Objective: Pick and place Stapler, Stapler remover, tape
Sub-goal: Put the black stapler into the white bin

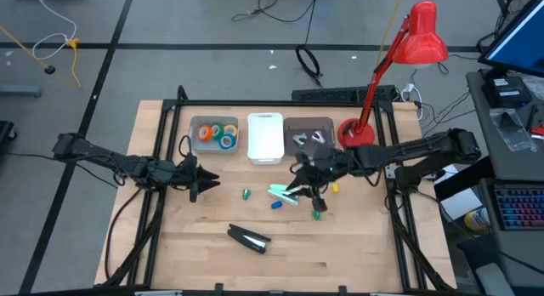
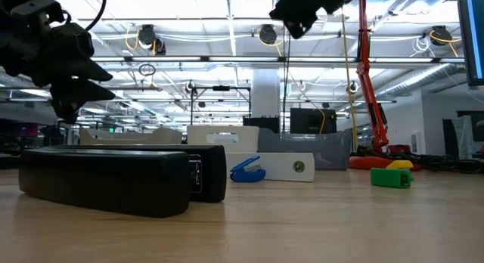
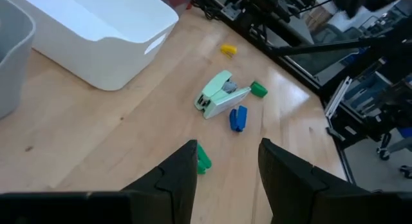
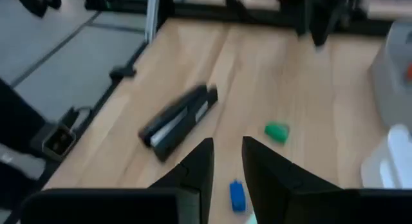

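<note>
While hovering above the middle of the table (image 1: 170, 262), right gripper (image 1: 308, 192) shows a narrow gap between empty fingers, just over the pale green stapler (image 1: 283, 195) and scattered blue (image 1: 276, 205), green (image 1: 246, 194) and yellow (image 1: 335, 188) bits. Left gripper (image 1: 204, 181) partly open, holding nothing, beside the grey bin (image 1: 197, 126) of tape (image 1: 218, 134). Black stapler (image 1: 248, 238) alone nearer the front edge; white bin (image 1: 265, 139), second grey bin (image 1: 308, 134) and red lamp (image 1: 408, 54) behind.

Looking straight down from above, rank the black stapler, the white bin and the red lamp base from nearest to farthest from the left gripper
From the left gripper, in the high view:
1. Black stapler, on the table's front part, to its right.
2. White bin, in the back row; nearly as close as the stapler, so hard to separate.
3. Red lamp base, clearly farthest, at the back right.
</note>
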